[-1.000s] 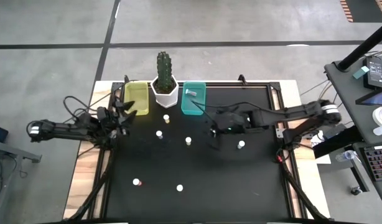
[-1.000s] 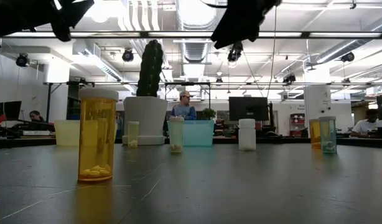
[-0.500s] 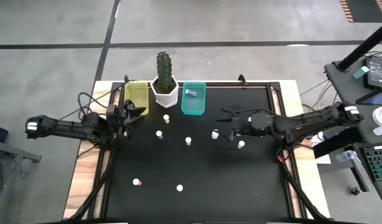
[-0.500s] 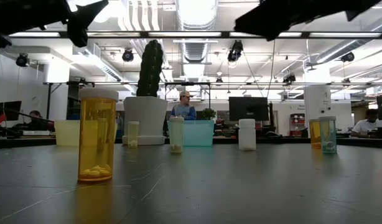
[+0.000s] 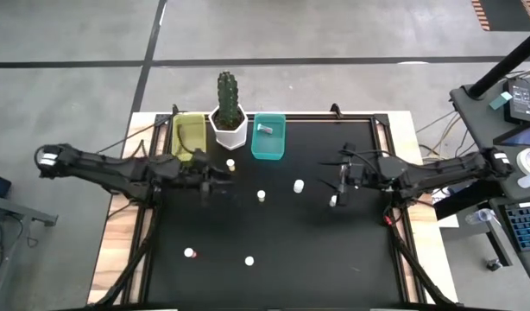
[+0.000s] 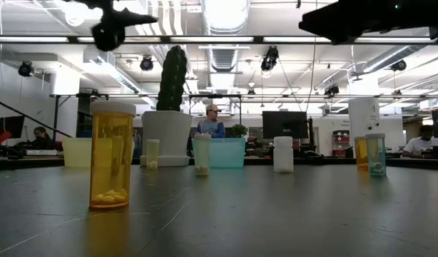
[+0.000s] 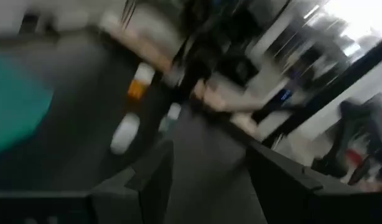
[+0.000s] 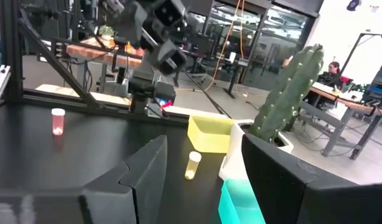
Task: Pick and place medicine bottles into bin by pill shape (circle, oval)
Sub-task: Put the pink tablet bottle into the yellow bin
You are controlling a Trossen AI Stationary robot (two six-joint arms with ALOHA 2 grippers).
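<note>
The left gripper (image 5: 215, 183) hangs above a bottle, its fingers (image 7: 150, 177) spread wide and empty. The right gripper (image 5: 342, 179), also wide, waits beside another bottle (image 5: 333, 200). Lower straight, centre the jaws, then close gently on the cap.

Seen from above, seven bottles (image 5: 261, 196) stand on the desk (image 5: 291, 250) and an eighth lies in the teal bin (image 5: 268, 149), one of two bins with the yellow bin (image 5: 189, 130), alongside one cactus (image 5: 228, 93), one pot (image 5: 230, 132) and two arms (image 5: 110, 168).
</note>
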